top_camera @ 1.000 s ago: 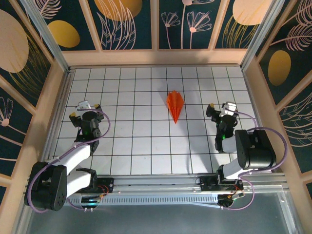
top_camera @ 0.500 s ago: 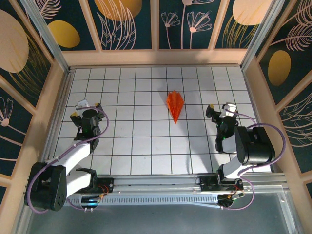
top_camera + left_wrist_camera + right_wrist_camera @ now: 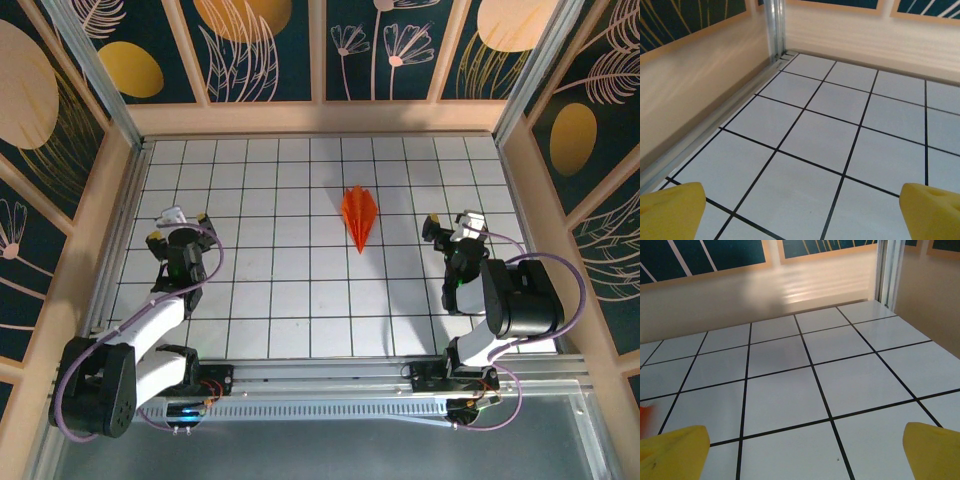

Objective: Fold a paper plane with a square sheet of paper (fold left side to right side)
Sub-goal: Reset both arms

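**Top external:** The paper plane [image 3: 359, 217], a narrow orange dart, lies flat on the white gridded table [image 3: 280, 290] just right of the frame's centre and a little above the middle, with its sharp tip pointing down the frame. The left gripper [image 3: 178, 228] sits at centre left and the right gripper [image 3: 455, 222] at centre right. Both are well apart from the plane, spread wide and holding nothing.

**Left wrist:** The yellow fingertips [image 3: 670, 210] stand in the two bottom corners of the frame, with bare tiles between them. A pale side wall [image 3: 695, 95] runs up the left. No orange is in sight here.

**Right wrist:** The yellow fingertips [image 3: 672, 452] are again far apart in the bottom corners. This view does show a blurred sliver of the orange paper plane [image 3: 643, 417] at the left edge.

**Against a second ago:** The plane has not moved. Both grippers are as wide as before, and the right arm's dark elbow has shifted slightly up the frame.
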